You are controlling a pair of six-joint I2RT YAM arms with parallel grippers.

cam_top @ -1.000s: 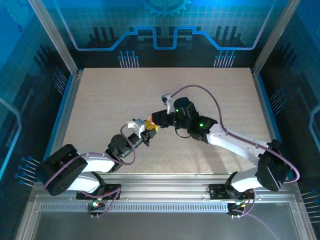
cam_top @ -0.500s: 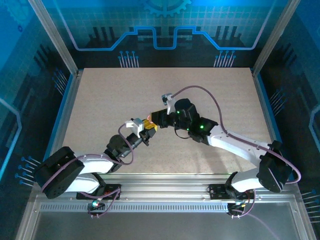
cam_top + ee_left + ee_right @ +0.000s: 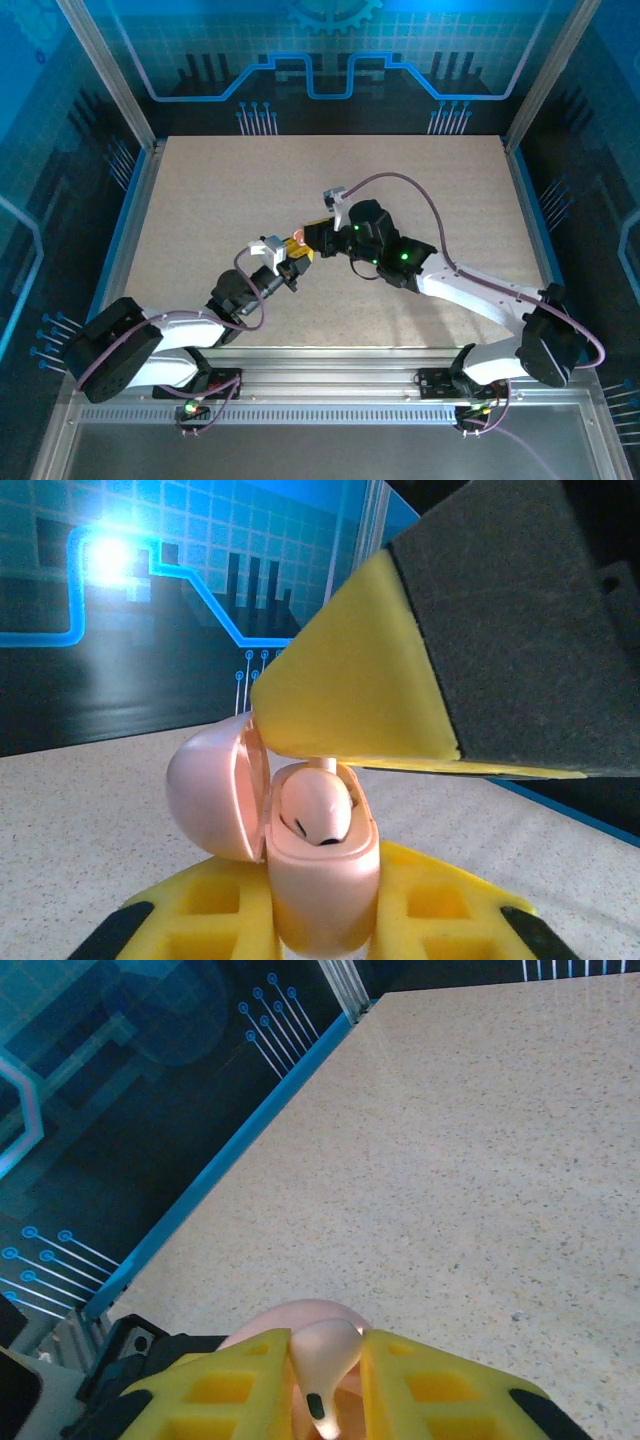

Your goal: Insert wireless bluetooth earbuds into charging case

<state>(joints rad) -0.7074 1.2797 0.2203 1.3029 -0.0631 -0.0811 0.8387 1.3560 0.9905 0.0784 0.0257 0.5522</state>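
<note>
You have one pale pink earbud (image 3: 322,1360) pinched in the right claw (image 3: 325,1348), its rounded end down in the single open pink charging case (image 3: 322,875), which your left claw (image 3: 325,925) clamps tight.

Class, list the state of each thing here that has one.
Glossy pink rounded charging case: lid open, clamped.
Pale pinkish-white earbud: pinched, partly inside case.
Left gripper: shut on case.
Right gripper: shut on earbud.

No words, brands or numbers seem readable anywhere, including on the blue-patterned backdrop (image 3: 320,60).
</note>
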